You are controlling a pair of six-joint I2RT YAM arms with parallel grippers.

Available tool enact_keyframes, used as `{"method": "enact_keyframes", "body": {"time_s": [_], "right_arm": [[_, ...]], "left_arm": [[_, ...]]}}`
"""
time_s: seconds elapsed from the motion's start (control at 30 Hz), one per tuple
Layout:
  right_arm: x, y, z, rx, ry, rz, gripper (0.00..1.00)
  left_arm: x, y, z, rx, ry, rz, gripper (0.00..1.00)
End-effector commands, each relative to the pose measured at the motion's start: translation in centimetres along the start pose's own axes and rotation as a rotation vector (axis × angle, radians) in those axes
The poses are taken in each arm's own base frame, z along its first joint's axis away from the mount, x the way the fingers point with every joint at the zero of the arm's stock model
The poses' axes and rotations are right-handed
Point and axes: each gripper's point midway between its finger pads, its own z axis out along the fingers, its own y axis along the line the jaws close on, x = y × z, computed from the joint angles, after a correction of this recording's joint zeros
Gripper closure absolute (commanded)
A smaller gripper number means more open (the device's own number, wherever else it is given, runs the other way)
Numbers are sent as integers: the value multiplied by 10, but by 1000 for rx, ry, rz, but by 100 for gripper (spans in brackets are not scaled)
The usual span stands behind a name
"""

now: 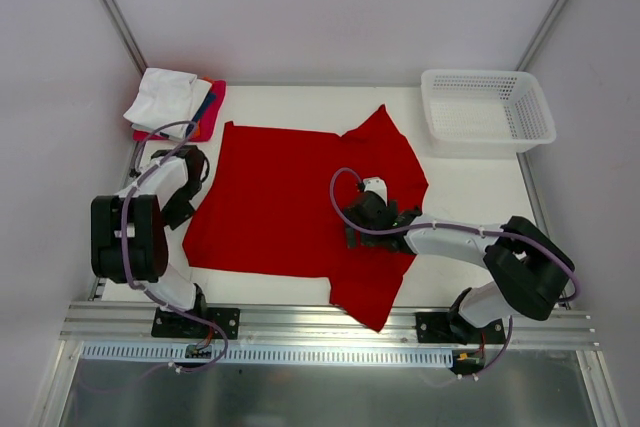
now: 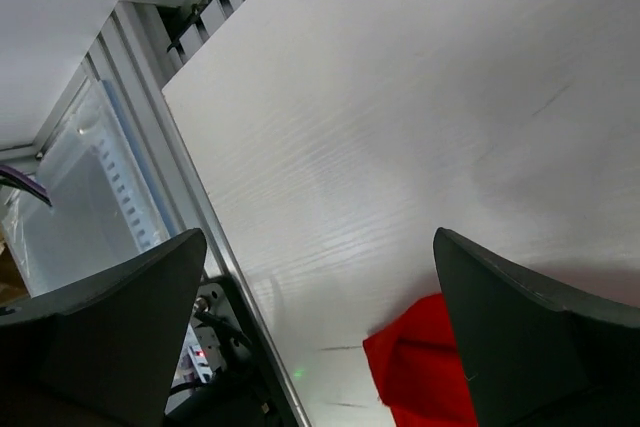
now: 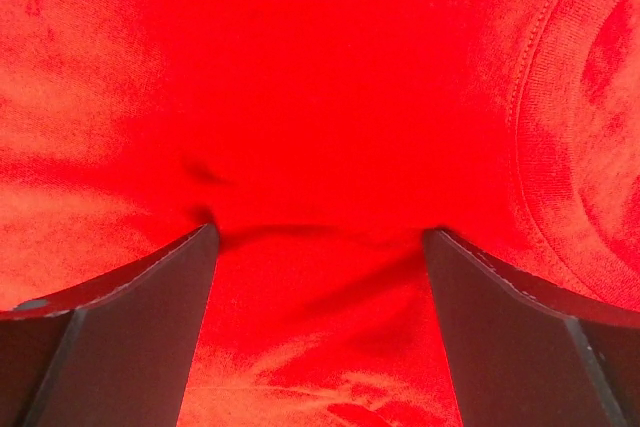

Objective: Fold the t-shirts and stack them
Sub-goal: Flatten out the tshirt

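Observation:
A bright red t-shirt point(image 1: 280, 202) lies spread flat on the white table, collar end toward the right. My right gripper point(image 1: 360, 222) rests on it near the collar. In the right wrist view its jaws point(image 3: 320, 237) stand open, tips pressed into slightly puckered red cloth, with the collar seam point(image 3: 522, 97) to the right. My left gripper point(image 1: 188, 197) hovers at the shirt's left edge. It point(image 2: 320, 247) is wide open over bare table, with only a red shirt corner point(image 2: 420, 357) beside its right finger. Folded shirts point(image 1: 172, 99), white on top, are stacked at the back left.
A white mesh basket point(image 1: 487, 107) stands at the back right corner. The metal rail point(image 1: 320, 322) runs along the near edge under both arm bases. In the left wrist view the table's edge and frame point(image 2: 190, 187) lie close to the left finger.

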Motion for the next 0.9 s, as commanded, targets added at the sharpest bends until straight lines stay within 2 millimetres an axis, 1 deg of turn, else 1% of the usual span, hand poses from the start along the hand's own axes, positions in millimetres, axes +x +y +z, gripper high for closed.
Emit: {"method": "enact_keyframes", "body": {"time_s": [0.0,0.03,0.07,0.1,0.13,0.17,0.2,0.23,0.27,0.3,0.33,0.37,0.4,0.43,0.47,0.5,0.53,0.57,0.6,0.63,0.67,0.7,0.8,0.87], "right_arm": [[78,-15,1,3,278,-30,12],[78,-14,1,5,284,-30,12],[79,-15,2,11,289,-32,12],[78,-15,2,16,286,-31,12],[76,-14,2,16,279,-38,12],[74,-15,2,23,268,-38,13],[74,-17,1,30,266,-41,12],[71,-17,1,34,259,-43,12],[70,-19,1,48,252,-46,12],[69,-19,1,51,251,-48,12],[69,-20,1,54,253,-50,12],[68,-21,1,60,251,-52,12],[69,-21,1,61,254,-51,12],[69,-21,1,60,253,-49,12],[69,-22,1,65,251,-45,12],[70,-23,1,68,250,-45,12],[71,-23,1,69,251,-44,12],[72,-26,1,80,249,-43,12],[73,-28,1,85,245,-41,12],[74,-29,1,89,244,-37,12],[75,-31,2,96,246,-38,12],[75,-32,2,100,246,-39,12],[75,-34,2,107,243,-41,12],[75,-34,2,109,242,-41,12]], "left_arm": [[-22,10,-47,121,-146,-102,1],[-26,0,-62,192,-178,-88,1],[-31,-21,-89,313,-240,-34,1],[-35,-36,-106,400,-290,68,1],[-43,-56,-123,496,-326,59,1],[-38,-79,-145,629,-307,105,1],[-37,-95,-153,683,-316,171,1],[-45,-114,-166,760,-338,163,1],[-40,-128,-175,837,-328,233,1],[-41,-139,-180,868,-334,256,1],[-48,-158,-185,897,-351,265,1],[-46,-171,-191,949,-339,309,1],[-44,-188,-183,945,-328,376,1],[-44,-199,-183,961,-323,408,1],[-52,-209,-195,1003,-344,441,1],[-47,-224,-184,988,-313,482,1],[-54,-232,-190,1013,-317,486,1],[-53,-240,-191,1041,-307,506,1],[-44,-252,-189,1085,-265,537,1],[-47,-258,-188,1106,-258,532,1],[-44,-265,-186,1125,-246,541,1],[-44,-269,-186,1147,-233,542,1],[-51,-272,-175,1171,-209,516,1],[-55,-270,-168,1198,-181,491,1]]}}
